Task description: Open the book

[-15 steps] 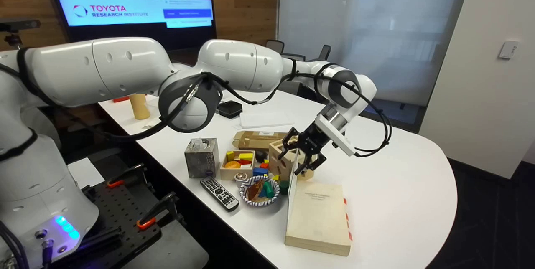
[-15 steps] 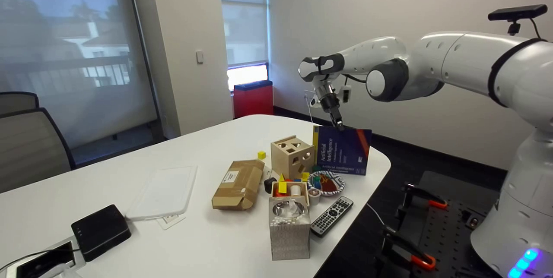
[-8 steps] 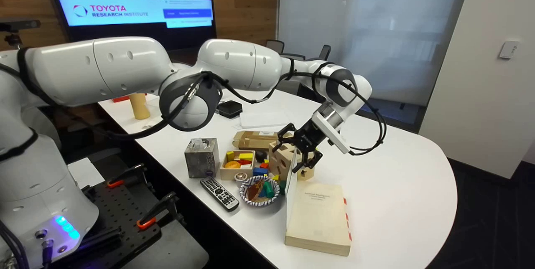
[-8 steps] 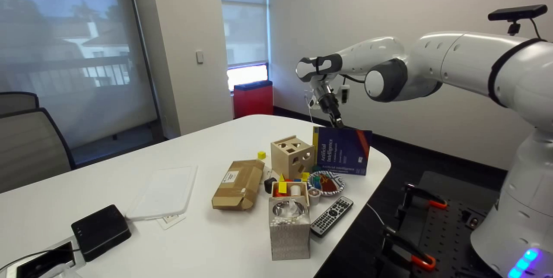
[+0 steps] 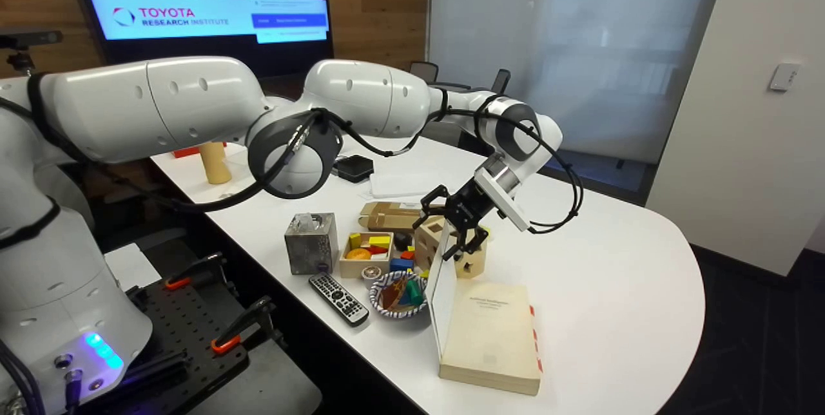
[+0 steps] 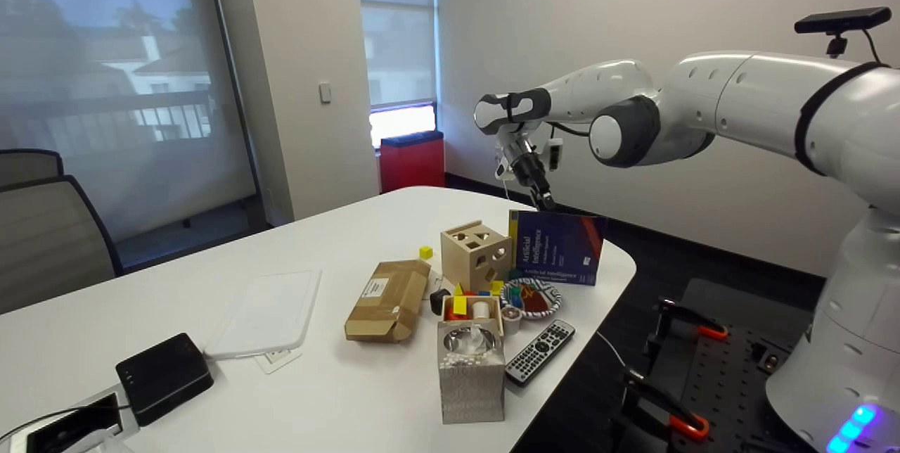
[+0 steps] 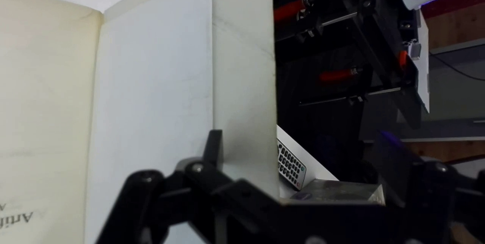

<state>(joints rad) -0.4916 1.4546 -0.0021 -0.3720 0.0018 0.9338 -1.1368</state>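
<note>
The book (image 5: 488, 334) lay on the table (image 5: 606, 286) beside the bowl (image 5: 398, 314), cover (image 5: 442, 305) standing nearly upright; I saw the claw (image 5: 432, 241) spread wide, the cover's edge between its fingers (image 7: 214, 147).

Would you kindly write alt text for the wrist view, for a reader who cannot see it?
A book lies with its cover raised between the open jaws of a black claw. Past the cover's edge, a remote and a tissue box show in part.
</note>
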